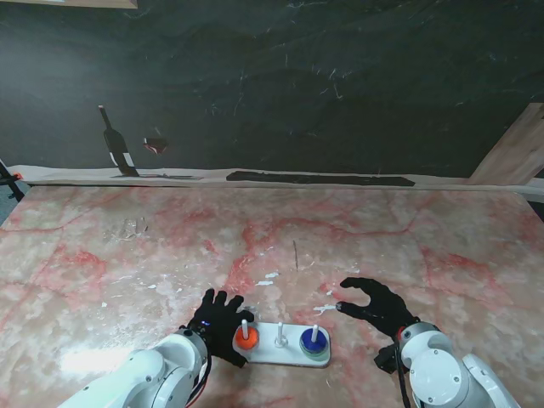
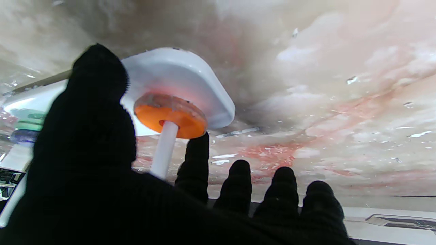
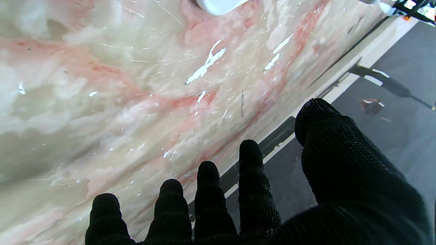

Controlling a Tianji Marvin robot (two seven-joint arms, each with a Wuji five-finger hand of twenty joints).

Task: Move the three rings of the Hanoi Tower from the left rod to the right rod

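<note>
The white Hanoi base [image 1: 270, 354] lies close to me, between my two hands. An orange ring [image 1: 246, 339] sits low on its left rod; the middle rod [image 1: 280, 331] is bare. A blue ring [image 1: 314, 340] rests on a green ring [image 1: 317, 354] on the right rod. My left hand [image 1: 219, 319] is at the left rod with its fingers spread. In the left wrist view the thumb [image 2: 92, 112] and an index fingertip [image 2: 196, 156] flank the orange ring [image 2: 170, 116] without closing on it. My right hand [image 1: 374, 304] hovers open to the right of the base, holding nothing.
The pink marble table [image 1: 382, 238] carries white scuff marks [image 1: 270, 277] just beyond the base. A dark backdrop [image 1: 297, 85] rises behind the far edge, with a wooden board [image 1: 518, 153] leaning at the far right. A corner of the base [image 3: 218, 5] shows in the right wrist view.
</note>
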